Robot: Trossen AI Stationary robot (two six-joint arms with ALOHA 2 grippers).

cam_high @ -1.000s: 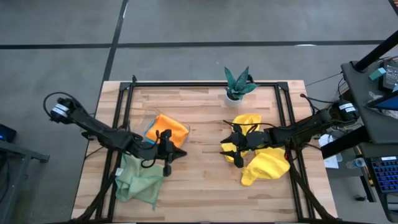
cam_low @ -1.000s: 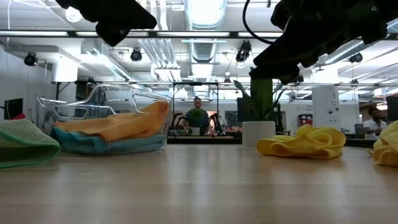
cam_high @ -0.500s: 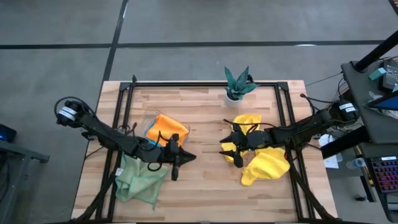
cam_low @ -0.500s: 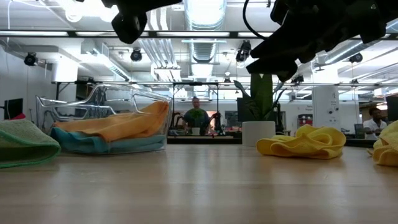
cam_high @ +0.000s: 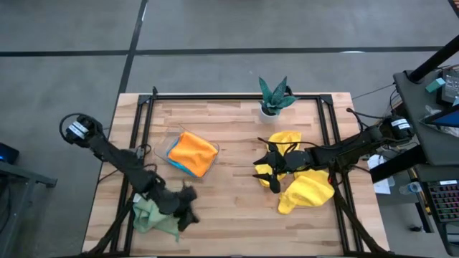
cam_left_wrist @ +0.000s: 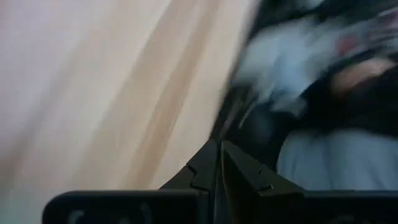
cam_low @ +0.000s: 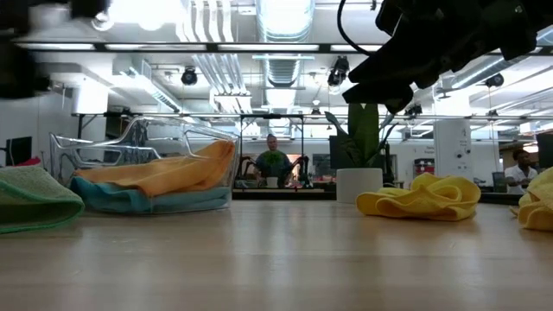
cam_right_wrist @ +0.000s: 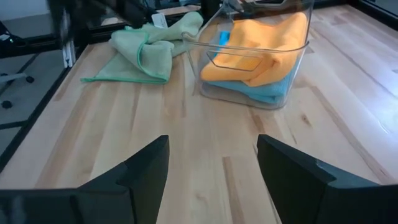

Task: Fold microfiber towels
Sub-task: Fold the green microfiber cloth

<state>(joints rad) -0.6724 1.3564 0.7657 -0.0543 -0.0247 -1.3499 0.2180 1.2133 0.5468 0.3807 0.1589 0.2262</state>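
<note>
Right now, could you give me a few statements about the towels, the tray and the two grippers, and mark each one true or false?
1. The orange towel lies in the clear tray, on top of a blue towel. True.
2. The left gripper hangs open above the plant. False: it is shut, over the pale green towel at the table's front left.
3. The right gripper is open. True.
4. Both yellow towels are folded in the tray. False: they lie crumpled on the table's right side.

You get bright, even light from ceiling fixtures (cam_low: 281, 17) that glare white in your low view; your left wrist view is heavily motion-blurred, the others stay sharp.
</note>
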